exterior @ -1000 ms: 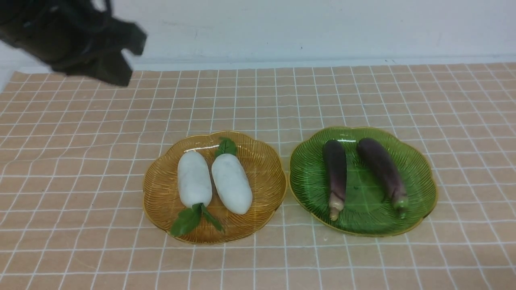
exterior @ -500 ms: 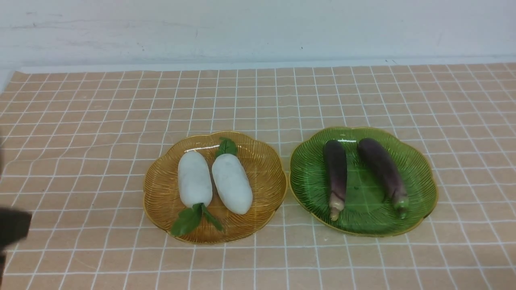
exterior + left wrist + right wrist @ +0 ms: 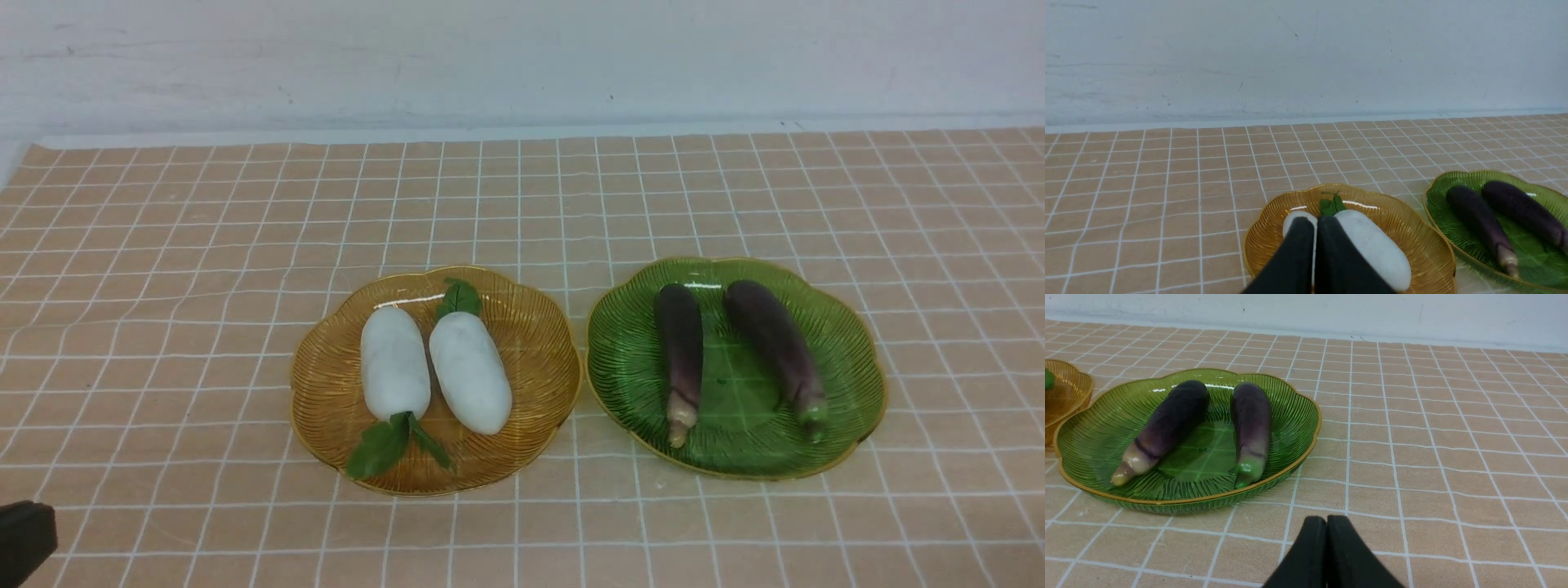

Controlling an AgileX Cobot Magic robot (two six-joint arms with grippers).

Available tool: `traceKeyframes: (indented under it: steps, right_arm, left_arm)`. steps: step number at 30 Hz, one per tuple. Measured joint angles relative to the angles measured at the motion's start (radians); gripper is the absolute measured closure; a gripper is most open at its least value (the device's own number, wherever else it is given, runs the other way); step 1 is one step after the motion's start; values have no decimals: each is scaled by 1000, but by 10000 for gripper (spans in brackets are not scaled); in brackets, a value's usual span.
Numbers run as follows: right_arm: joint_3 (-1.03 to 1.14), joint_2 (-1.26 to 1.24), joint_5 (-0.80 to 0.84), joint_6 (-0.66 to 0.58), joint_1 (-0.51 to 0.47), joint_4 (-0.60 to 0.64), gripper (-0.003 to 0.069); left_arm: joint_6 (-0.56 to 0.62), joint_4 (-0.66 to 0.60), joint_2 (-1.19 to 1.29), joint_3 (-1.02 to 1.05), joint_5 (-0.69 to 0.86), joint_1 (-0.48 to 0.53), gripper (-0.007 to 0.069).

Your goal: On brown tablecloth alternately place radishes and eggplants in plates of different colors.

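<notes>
Two white radishes [image 3: 395, 363] [image 3: 471, 371] lie side by side in the amber plate [image 3: 531, 327] at the middle of the brown tablecloth [image 3: 163, 245]. Two dark-purple eggplants [image 3: 682, 351] [image 3: 775, 347] lie in the green plate [image 3: 849, 359] to its right. My left gripper [image 3: 1315, 228] is shut and empty, held back from the amber plate [image 3: 1412, 228]; only a black corner of that arm [image 3: 24, 535] shows in the front view. My right gripper [image 3: 1326, 526] is shut and empty above the cloth, near the green plate [image 3: 1290, 404]. It is out of the front view.
A pale wall [image 3: 522, 57] runs along the table's far edge. The cloth has slight wrinkles at the left [image 3: 49, 327].
My left arm has dropped from the upper left of the front view down to its lower left corner. The radishes, eggplants and plates have not moved.
</notes>
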Motion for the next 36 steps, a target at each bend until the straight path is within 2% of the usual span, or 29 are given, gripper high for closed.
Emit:
traceKeyframes:
  steps: [13,27,36]
  right_arm:
    - [0,0,0,0,0,0,674]
    - [0,0,0,0,0,0,674]
    - [0,0,1,0,0,0,674]
  left_arm:
    - [37,75,-6,55,64,6,628]
    - [10,142,-310,415,70,202,628]
    - [9,139,-314,422,73,202,628]
